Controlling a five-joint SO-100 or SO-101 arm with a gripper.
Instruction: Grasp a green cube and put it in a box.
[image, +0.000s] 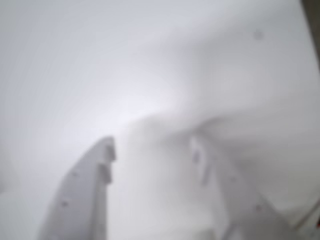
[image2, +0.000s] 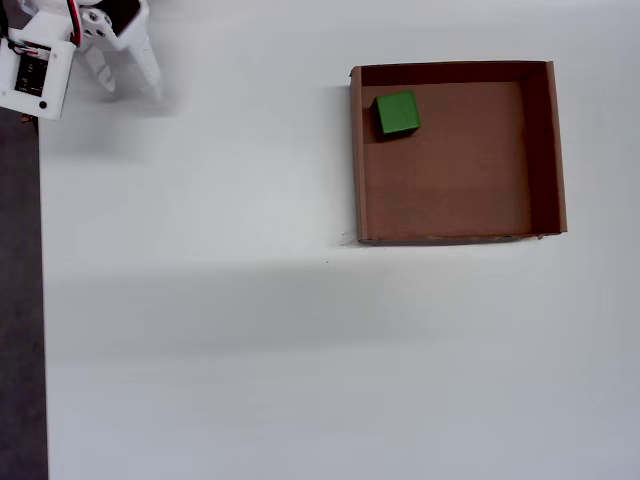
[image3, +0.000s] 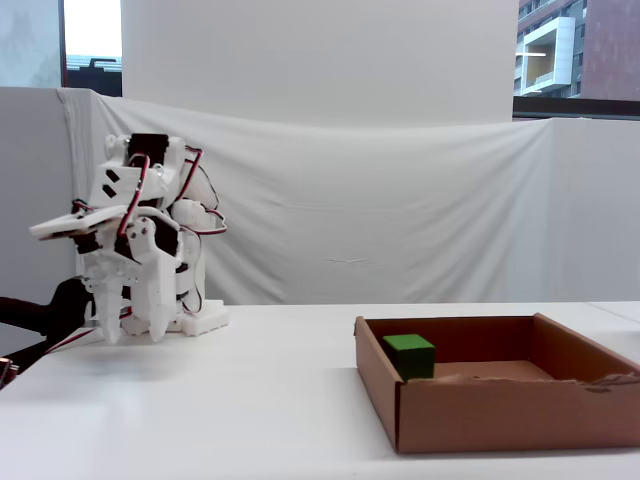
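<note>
The claw (image2: 128, 82) hangs open and empty over the far left corner of the white worktop (image2: 200, 330). Well apart to its right, the green cube (image2: 397, 113) lies inside the box (image2: 556, 150), near its upper left walls in the overhead view.

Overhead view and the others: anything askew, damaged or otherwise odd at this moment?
Little stands out. The green cube sits flat on the floor of the box, in its upper-left corner overhead. The gripper hangs empty and folded back, far from the box. Only oddities: the box's front wall edge looks slightly ragged, and the wrist view is blurred.
</note>
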